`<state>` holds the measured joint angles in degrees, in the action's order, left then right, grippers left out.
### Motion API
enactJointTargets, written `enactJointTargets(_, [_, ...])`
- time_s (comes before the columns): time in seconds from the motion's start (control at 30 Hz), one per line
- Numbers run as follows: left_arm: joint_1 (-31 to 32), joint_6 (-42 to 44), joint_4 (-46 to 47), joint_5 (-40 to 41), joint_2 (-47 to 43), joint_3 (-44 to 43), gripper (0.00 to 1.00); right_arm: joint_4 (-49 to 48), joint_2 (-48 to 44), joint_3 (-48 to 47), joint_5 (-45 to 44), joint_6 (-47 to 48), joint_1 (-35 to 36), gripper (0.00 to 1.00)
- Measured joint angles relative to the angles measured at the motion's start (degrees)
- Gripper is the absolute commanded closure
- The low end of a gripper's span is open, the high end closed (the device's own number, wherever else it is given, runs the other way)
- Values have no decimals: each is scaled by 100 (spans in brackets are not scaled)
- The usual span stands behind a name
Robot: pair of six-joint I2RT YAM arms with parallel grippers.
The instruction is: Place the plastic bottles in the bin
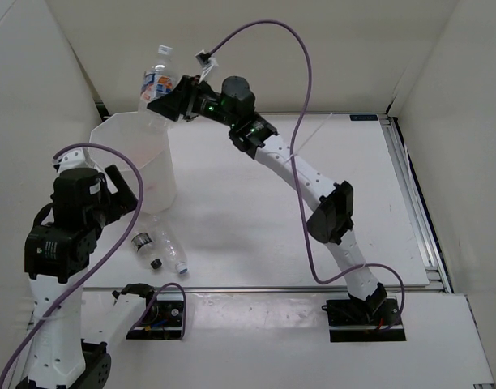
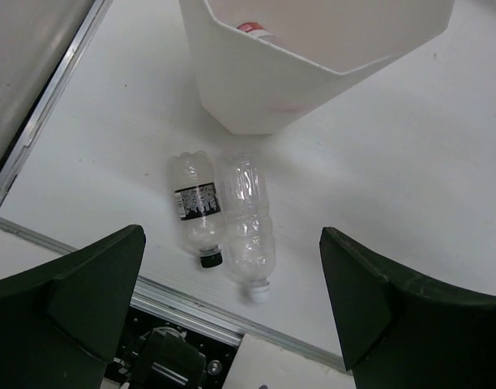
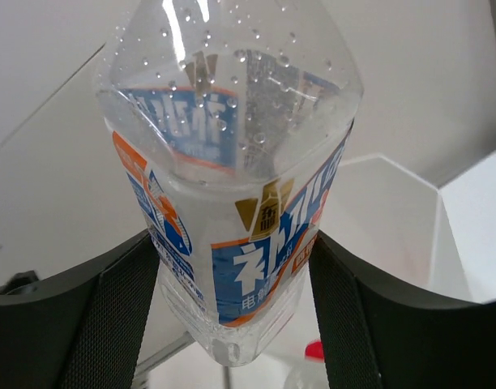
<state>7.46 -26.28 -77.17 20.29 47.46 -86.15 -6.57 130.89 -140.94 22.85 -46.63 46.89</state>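
My right gripper (image 1: pixel 168 101) is shut on the blue-label bottle (image 1: pixel 157 79) and holds it in the air over the far rim of the bin (image 1: pixel 138 166). In the right wrist view the bottle (image 3: pixel 240 219) sits between my pads, with the bin rim (image 3: pixel 394 203) and a red cap (image 3: pixel 314 350) below. Two clear bottles lie side by side on the table in front of the bin. One has a black cap and black label (image 2: pixel 195 209), the other a white cap (image 2: pixel 248 227). My left gripper (image 2: pixel 232 316) is open and empty above them. The red-cap bottle (image 2: pixel 254 31) lies inside the bin (image 2: pixel 313 89).
The metal rail of the table's front edge (image 2: pixel 191 312) runs just below the two lying bottles. A purple cable (image 1: pixel 301 97) loops over the right arm. White walls close in the table at the left and back.
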Motion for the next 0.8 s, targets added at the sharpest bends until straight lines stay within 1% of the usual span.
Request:
enactJointTargets(0.07, [68,133,-2,0,155,-28,0,-197,103,-90,-337,551,251,97])
enactJointTargets(0.13, [111,238,-13,-2,319,-94,0,-339,181,-118,-592,1069,505,90])
enactJointTargets(0.17, [138,282,-22,0,396,-140,0,-378,216,-122,-697,1325,619,83])
enactJointTargets(0.2, [157,317,-33,2,466,-197,0,-404,251,-129,-785,1563,734,63])
enactJointTargets(0.23, [175,341,-26,7,514,-240,0,-407,275,-136,-848,1814,844,55])
enactJointTargets(0.27, [179,361,-26,7,540,-273,0,-387,293,-136,-903,2031,933,42])
enactJointTargets(0.3, [184,382,-28,9,549,-295,0,-380,313,-136,-957,2253,1021,24])
enactJointTargets(0.33, [186,391,-31,9,549,-317,0,-367,328,-136,-1010,2463,1088,0])
enactJointTargets(0.43, [190,415,-39,22,507,-328,0,-280,332,-136,-1123,2975,1187,0])
enactJointTargets(0.5, [195,409,-42,33,487,-328,0,-254,262,-83,-1351,3220,1200,0])
enactJointTargets(0.63, [197,192,-4,72,481,-275,0,-28,-398,498,-1939,3449,1137,0])
enactJointTargets(0.73, [205,-168,92,90,306,221,0,284,-1082,654,-2337,3438,981,0])
enactJointTargets(0.8, [203,-525,236,85,83,839,0,492,-1600,776,-2498,3414,841,0])
